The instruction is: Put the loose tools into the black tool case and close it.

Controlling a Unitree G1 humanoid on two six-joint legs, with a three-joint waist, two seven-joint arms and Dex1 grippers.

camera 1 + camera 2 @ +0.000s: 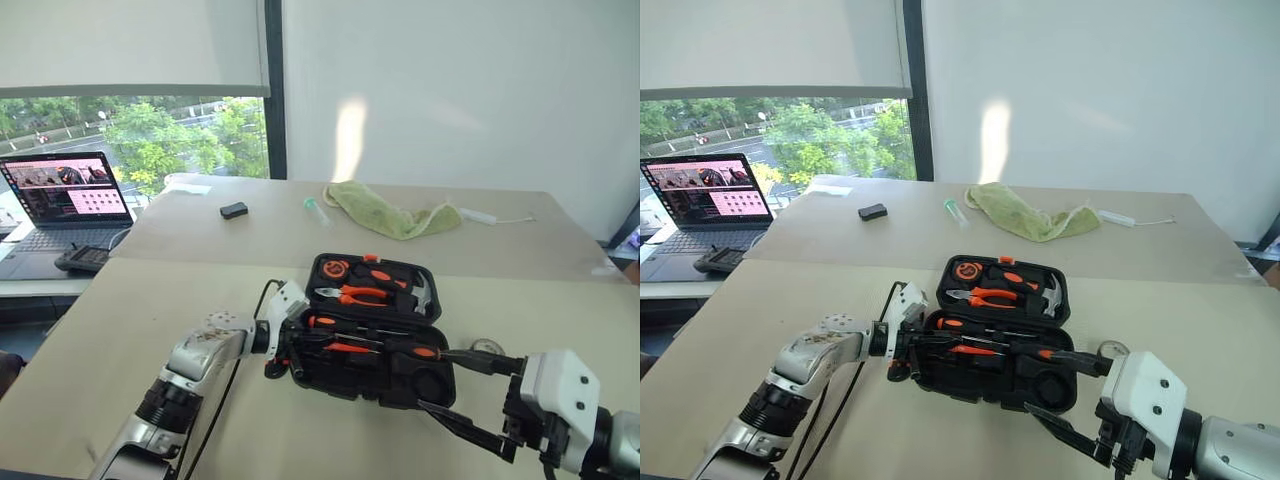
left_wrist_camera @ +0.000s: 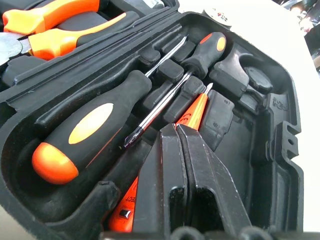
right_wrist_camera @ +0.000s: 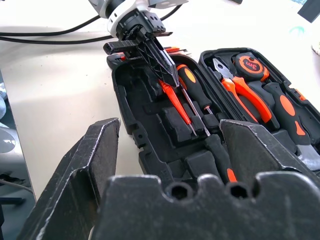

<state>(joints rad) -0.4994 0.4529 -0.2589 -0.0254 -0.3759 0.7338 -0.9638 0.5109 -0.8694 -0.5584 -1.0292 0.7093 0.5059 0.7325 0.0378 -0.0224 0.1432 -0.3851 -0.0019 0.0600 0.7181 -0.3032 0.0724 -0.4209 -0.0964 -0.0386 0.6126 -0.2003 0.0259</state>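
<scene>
The black tool case [image 1: 378, 385] lies open on the tan table, lid half farther from me. Its near half holds two orange-and-black screwdrivers [image 2: 90, 135] [image 2: 206, 50] and the slim orange tester screwdriver [image 2: 196, 111]. My left gripper [image 2: 176, 129] is shut at the case's left end, its tips [image 3: 170, 72] right over the tester; I cannot tell if they touch it. My right gripper [image 1: 432, 378] stands open at the case's near right corner, nothing between its fingers [image 3: 85, 165].
The lid half holds orange-handled pliers [image 1: 360, 295], a tape measure [image 1: 335, 269] and a small hammer [image 1: 421, 294]. A small round ring [image 1: 1110, 350] lies by the case's right edge. Farther back are a green cloth [image 1: 390, 212], a small black block [image 1: 233, 210] and a laptop [image 1: 65, 195].
</scene>
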